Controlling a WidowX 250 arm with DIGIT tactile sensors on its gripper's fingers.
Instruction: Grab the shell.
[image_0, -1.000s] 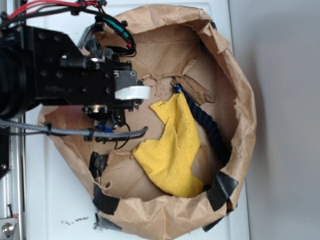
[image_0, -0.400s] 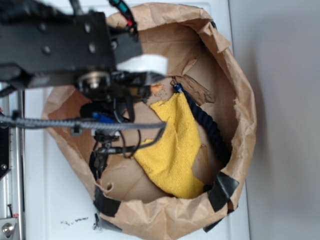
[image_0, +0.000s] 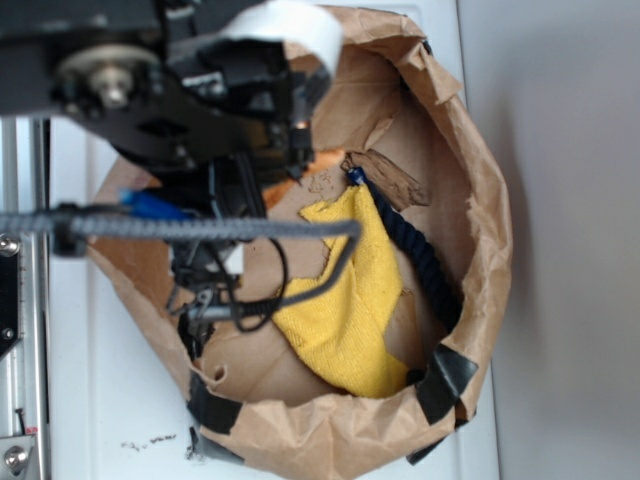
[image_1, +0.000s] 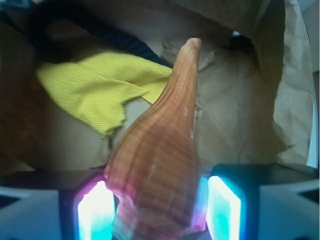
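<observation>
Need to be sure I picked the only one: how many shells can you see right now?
1. The shell sits between the jaws of the gripper, tail pointing away over the yellow cloth. The arm hides part of the paper-bag floor, so another could be hidden.

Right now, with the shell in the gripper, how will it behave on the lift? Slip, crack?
The shell looks rigid, so it should not flop. Its glossy, curved sides may slide between the gripper pads. The thin tail pointing away looks fragile; a knock on the bag wall could chip it. It probably weighs little.
</observation>
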